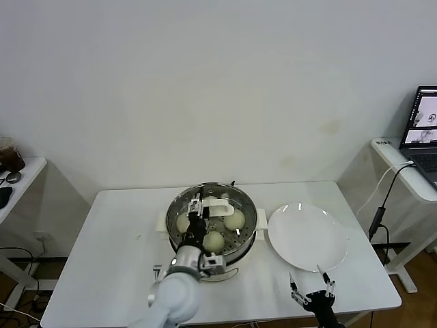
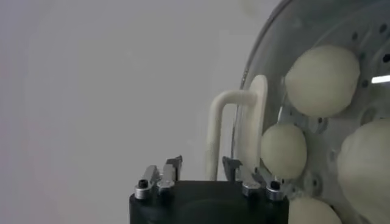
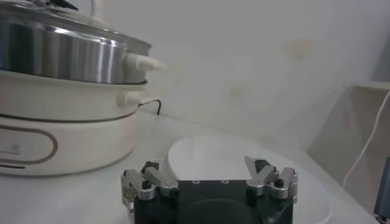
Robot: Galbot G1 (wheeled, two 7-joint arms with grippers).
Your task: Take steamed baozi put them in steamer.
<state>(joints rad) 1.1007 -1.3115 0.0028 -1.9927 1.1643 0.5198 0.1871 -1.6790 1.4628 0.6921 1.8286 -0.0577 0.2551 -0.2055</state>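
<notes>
The steamer (image 1: 212, 222) stands mid-worktop, slightly toward the far edge, and the steamed baozi (image 1: 234, 219) already lie inside it on the perforated floor; three show plainly in the head view, a fourth seems half hidden under the arm. The glass lid (image 1: 217, 203) with its white handle sits on the pot, flat and fully seated. The white plate (image 1: 307, 237) lies bare just beside the steamer, toward the worktop's right edge.

The left claw (image 1: 196, 205) hangs over the steamer's middle, its arm reaching in from the near edge with the wrist pointing away from the robot. In the left wrist view the left claw (image 2: 201, 169) stands open, holding nothing, with the lid handle (image 2: 234, 125) rising just ahead, roughly between the fingertips (image 2: 173, 163). That is the relation that matters: the handle's upright loop stands directly in front of the open jaws, so the left arm is clearly the nearer one for any lid work.

The right claw (image 1: 312, 287) waits at the near edge, in front of the plate, open and empty
</notes>
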